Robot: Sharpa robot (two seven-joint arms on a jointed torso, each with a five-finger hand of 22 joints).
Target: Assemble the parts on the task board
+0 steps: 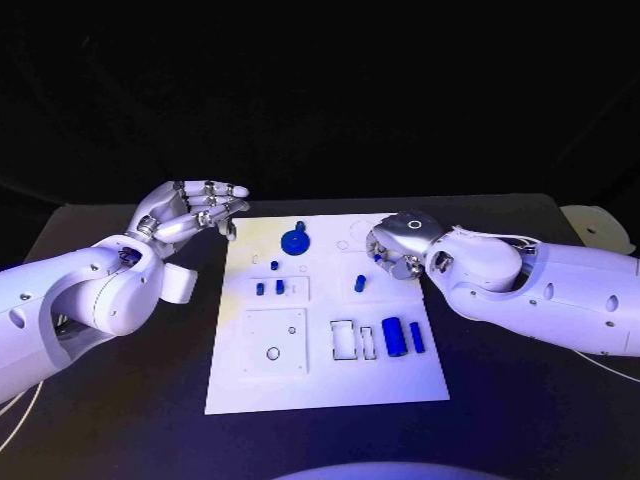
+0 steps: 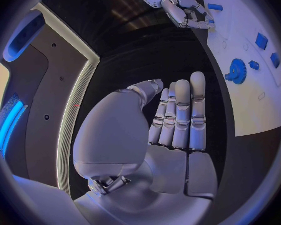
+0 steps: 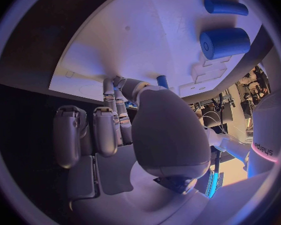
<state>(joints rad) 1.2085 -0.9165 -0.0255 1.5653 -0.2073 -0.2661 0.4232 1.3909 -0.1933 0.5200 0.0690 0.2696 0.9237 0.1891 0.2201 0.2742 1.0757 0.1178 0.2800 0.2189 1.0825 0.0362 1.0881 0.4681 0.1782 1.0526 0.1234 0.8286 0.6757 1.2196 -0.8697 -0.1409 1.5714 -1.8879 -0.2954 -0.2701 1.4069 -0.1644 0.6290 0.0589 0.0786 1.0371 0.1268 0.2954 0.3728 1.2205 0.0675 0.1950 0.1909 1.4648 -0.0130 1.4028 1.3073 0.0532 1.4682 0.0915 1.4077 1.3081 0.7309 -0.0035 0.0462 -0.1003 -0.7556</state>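
Several small blue parts lie on the white task board (image 1: 263,385) at the middle of the table (image 1: 551,420): a toothed wheel (image 1: 296,241) near the far edge, small pegs (image 1: 270,287) toward the left edge, and a thick cylinder (image 1: 394,336) with a thin rod (image 1: 417,337) near the right edge. Your right hand (image 1: 395,243) hovers over the far right corner, fingers curled around a small blue part, holding it. Your left hand (image 1: 190,212) rests off the far left corner, fingers straight, together, holding nothing. Judge these parts light, rigid and smooth: pinch each across its sides, the wheel by its rim.
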